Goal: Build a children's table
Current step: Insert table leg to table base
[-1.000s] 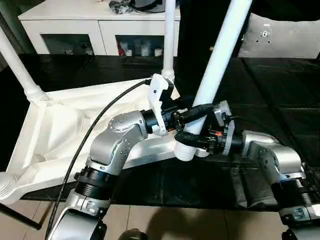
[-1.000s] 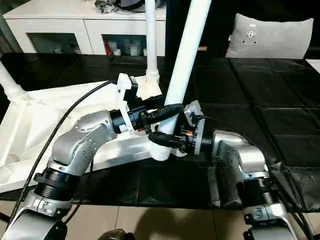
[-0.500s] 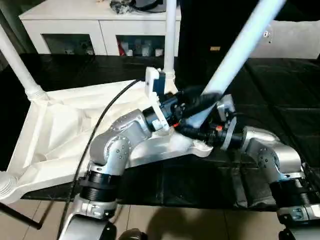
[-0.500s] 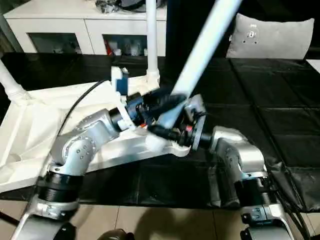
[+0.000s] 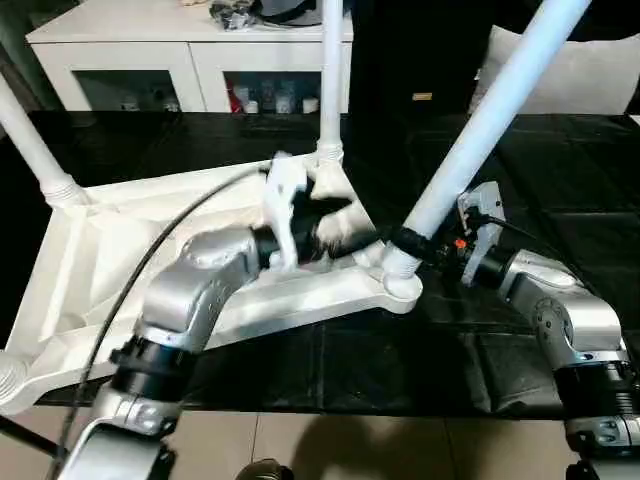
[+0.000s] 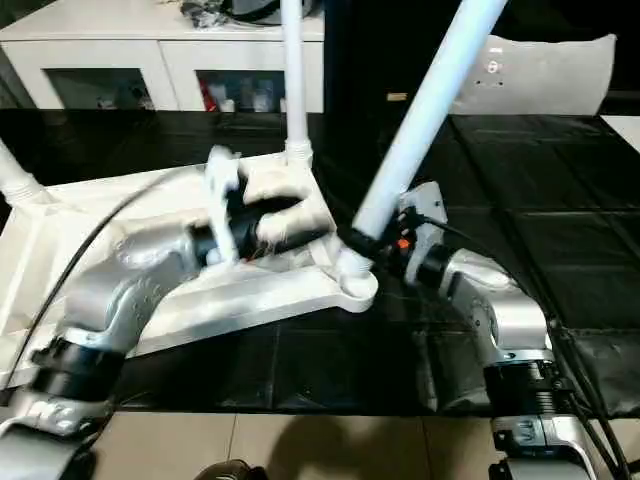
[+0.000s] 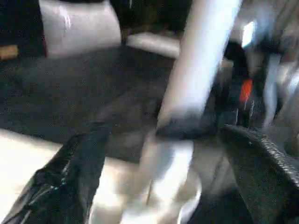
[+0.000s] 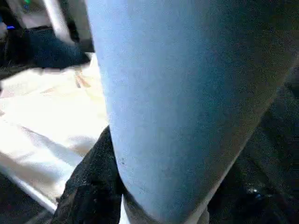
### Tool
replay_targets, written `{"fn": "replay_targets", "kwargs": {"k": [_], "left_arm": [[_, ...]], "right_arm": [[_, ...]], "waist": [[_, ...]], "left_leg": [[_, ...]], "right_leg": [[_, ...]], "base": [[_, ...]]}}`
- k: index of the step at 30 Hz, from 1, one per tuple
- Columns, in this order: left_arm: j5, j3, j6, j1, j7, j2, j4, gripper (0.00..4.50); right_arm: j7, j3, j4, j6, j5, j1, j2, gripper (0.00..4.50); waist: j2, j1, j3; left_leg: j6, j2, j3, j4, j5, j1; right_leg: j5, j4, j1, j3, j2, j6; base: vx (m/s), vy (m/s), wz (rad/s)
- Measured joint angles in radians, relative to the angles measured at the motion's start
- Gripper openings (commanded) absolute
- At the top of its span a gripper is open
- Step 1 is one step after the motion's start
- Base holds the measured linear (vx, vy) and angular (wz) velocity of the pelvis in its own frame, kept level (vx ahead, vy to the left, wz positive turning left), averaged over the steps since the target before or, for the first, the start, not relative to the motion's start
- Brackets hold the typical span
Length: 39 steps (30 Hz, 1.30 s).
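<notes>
1. Left eye view: the children's table (image 5: 90,260) lies upside down on the black-covered work table (image 5: 560,190), its ribbed underside facing up. One leg (image 5: 330,80) stands upright at the far corner, and its top is cut off by the picture's edge. A second leg (image 5: 30,135) rises at the left. A third, tilted leg (image 5: 480,125) leans away to the right from the near right corner socket (image 5: 392,290). The left gripper (image 5: 345,228) is blurred, just left of that socket, and its fingers cannot be read here. The right gripper (image 5: 408,245) pinches the tilted leg just above the socket.

2. Right eye view: the same scene. A white low cabinet (image 6: 160,70) with glass doors stands behind, and a grey cushion (image 6: 545,75) sits at the right.

3. Left wrist view: blurred. Two black fingers (image 7: 70,182) stand spread wide, apart from the tilted leg between them. The right gripper's dark fingers cross the leg near its base.

4. Right wrist view: the tilted leg looms close, and a black finger (image 8: 88,186) presses against its side. The socket below is mostly hidden.
</notes>
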<state>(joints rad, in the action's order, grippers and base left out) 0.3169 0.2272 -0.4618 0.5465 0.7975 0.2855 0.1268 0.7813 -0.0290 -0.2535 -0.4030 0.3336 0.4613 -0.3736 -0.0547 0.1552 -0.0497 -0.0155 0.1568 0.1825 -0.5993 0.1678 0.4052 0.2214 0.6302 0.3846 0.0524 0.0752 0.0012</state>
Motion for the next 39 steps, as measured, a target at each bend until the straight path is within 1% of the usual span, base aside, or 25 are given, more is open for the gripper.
{"fn": "replay_targets", "kwargs": {"k": [2,3,4,6,9,12,14,16,17,18,21,22,23,24,27,34,37,38,39], "left_arm": [[-0.042,0.061,0.001,-0.009,0.023,0.032,0.021,4.16],[-0.073,0.097,0.007,-0.012,0.031,0.044,0.045,3.80],[-0.091,0.112,0.009,-0.017,0.033,0.046,0.062,3.80],[-0.113,0.127,0.025,-0.023,0.036,0.038,0.110,3.75],[-0.129,0.137,0.052,-0.024,0.055,0.034,0.138,3.35],[-0.141,0.155,0.072,-0.023,0.071,0.033,0.158,3.28],[-0.155,0.170,0.084,-0.023,0.071,0.034,0.173,2.98],[-0.177,0.184,0.098,-0.017,0.069,0.034,0.204,2.85],[-0.184,0.184,0.100,-0.015,0.069,0.033,0.217,2.73],[-0.191,0.184,0.103,-0.011,0.069,0.030,0.231,2.73],[-0.201,0.182,0.118,0.006,0.069,0.017,0.257,2.40],[-0.203,0.182,0.123,0.011,0.069,0.014,0.267,2.40],[-0.204,0.181,0.127,0.013,0.069,0.012,0.275,2.14],[-0.204,0.180,0.137,0.015,0.069,0.009,0.285,2.14],[-0.207,0.180,0.152,0.021,0.069,0.002,0.300,1.95],[-0.226,0.180,0.166,0.040,0.082,-0.003,0.330,1.30],[-0.234,0.181,0.175,0.040,0.099,-0.001,0.331,1.17],[-0.235,0.181,0.176,0.040,0.102,-0.001,0.331,0.96],[-0.236,0.182,0.178,0.040,0.104,-0.001,0.332,0.88]], "right_arm": [[-0.012,0.000,0.004,-0.006,-0.008,-0.003,-0.005,1.91],[-0.015,0.000,0.005,-0.009,-0.014,-0.008,-0.009,1.91],[-0.017,0.000,0.005,-0.009,-0.014,-0.013,-0.009,1.91],[-0.022,0.001,0.005,-0.009,-0.016,-0.027,-0.009,1.91],[-0.030,0.001,0.005,-0.009,-0.022,-0.030,-0.007,1.91],[-0.028,0.003,0.006,-0.009,-0.022,-0.030,-0.004,1.91],[-0.022,0.003,0.006,-0.008,-0.022,-0.030,-0.004,1.91],[-0.009,0.005,0.006,-0.005,-0.021,-0.030,-0.004,1.91],[-0.008,0.007,0.006,-0.005,-0.021,-0.030,-0.004,1.91],[-0.008,0.007,0.006,-0.005,-0.021,-0.030,-0.004,1.91],[0.003,0.011,0.006,-0.005,-0.021,-0.030,-0.004,1.91],[0.008,0.014,0.007,-0.005,-0.021,-0.030,-0.004,1.91],[0.013,0.019,0.007,-0.005,-0.021,-0.030,-0.004,1.91],[0.018,0.023,0.007,-0.005,-0.021,-0.030,-0.005,1.91],[0.032,0.029,0.009,-0.005,-0.021,-0.030,-0.005,1.91],[0.050,0.037,0.015,-0.005,-0.021,-0.030,-0.009,1.91],[0.056,0.037,0.015,-0.005,-0.022,-0.030,-0.013,1.91],[0.056,0.037,0.015,-0.005,-0.022,-0.030,-0.013,1.91],[0.056,0.038,0.015,-0.005,-0.022,-0.030,-0.013,1.91]], "waist": [[0.000,0.000,0.000],[0.000,0.000,0.000],[0.000,-0.001,0.000],[0.000,-0.003,0.000],[0.000,-0.005,0.000],[0.000,-0.006,0.000],[0.000,-0.007,0.000],[0.000,-0.007,0.000],[0.000,-0.007,0.000],[0.000,-0.008,0.000],[0.000,-0.007,0.000],[0.000,-0.007,0.000],[0.000,-0.007,0.000],[0.000,-0.007,0.000],[0.000,-0.006,0.000],[0.000,-0.006,0.000],[0.000,-0.006,0.000],[0.000,-0.006,0.000],[0.000,-0.006,0.000]], "left_leg": [[0.000,0.000,0.000,0.000,0.000,0.000],[0.000,0.000,0.000,0.000,0.000,0.000],[0.000,0.000,0.000,0.000,0.000,0.000],[0.000,0.000,0.000,0.000,0.000,0.000],[0.000,0.000,0.000,0.000,0.000,-0.001],[0.000,0.000,0.000,0.000,0.000,-0.001],[0.000,0.000,0.000,0.000,0.000,-0.001],[0.000,0.000,0.000,0.000,0.000,-0.001],[0.000,0.000,0.000,0.000,0.000,-0.001],[0.000,0.000,0.000,0.000,0.000,-0.001],[0.000,0.000,0.000,0.000,0.000,-0.001],[0.000,0.000,0.000,0.000,0.000,-0.001],[0.000,0.000,0.000,0.000,0.000,-0.001],[0.000,0.000,0.000,0.000,0.000,-0.001],[0.000,0.000,0.000,0.000,0.000,-0.001],[0.000,0.000,0.000,0.000,0.000,-0.001],[0.000,0.000,0.000,0.000,0.000,-0.001],[0.000,0.000,0.000,0.000,0.000,-0.001],[0.000,0.000,0.000,0.000,0.000,-0.001]], "right_leg": [[0.000,0.000,0.000,0.000,0.000,0.000],[0.000,0.000,0.000,0.000,0.000,0.000],[0.000,0.000,0.000,0.000,0.000,0.000],[0.000,0.001,0.000,0.000,0.000,0.000],[0.000,0.001,0.000,0.000,0.000,0.000],[0.000,0.001,0.000,0.000,0.000,0.000],[0.000,0.001,0.000,0.000,0.000,0.000],[0.000,0.001,0.000,0.000,0.000,0.000],[0.000,0.001,0.000,0.000,0.000,0.000],[0.000,0.001,0.000,0.000,0.000,0.000],[0.000,0.001,0.000,0.000,0.000,0.000],[0.000,0.001,0.000,0.000,0.000,0.000],[0.000,0.001,0.000,0.000,0.000,0.000],[0.000,0.001,0.000,0.000,0.000,0.000],[0.000,0.001,0.000,0.000,0.000,0.000],[0.000,0.001,0.000,0.000,0.000,-0.001],[0.000,0.001,0.000,0.000,0.000,-0.001],[0.000,0.001,0.000,0.000,0.000,-0.001],[0.000,0.001,0.000,0.000,0.000,-0.001]], "base": [[0.000,0.000,0.00],[0.000,0.000,0.00],[0.000,0.000,0.00],[0.000,0.000,0.00],[0.000,0.000,0.00],[0.000,0.000,0.00],[0.000,0.000,0.00],[0.000,0.000,0.00],[0.000,0.000,0.00],[0.000,0.000,0.00],[0.000,0.000,0.00],[0.000,0.000,0.00],[0.000,0.000,0.00],[0.000,0.000,0.00],[0.000,0.000,0.00],[0.000,0.000,0.00],[0.000,0.000,0.00],[0.000,0.000,0.00],[0.000,0.000,0.00]]}}
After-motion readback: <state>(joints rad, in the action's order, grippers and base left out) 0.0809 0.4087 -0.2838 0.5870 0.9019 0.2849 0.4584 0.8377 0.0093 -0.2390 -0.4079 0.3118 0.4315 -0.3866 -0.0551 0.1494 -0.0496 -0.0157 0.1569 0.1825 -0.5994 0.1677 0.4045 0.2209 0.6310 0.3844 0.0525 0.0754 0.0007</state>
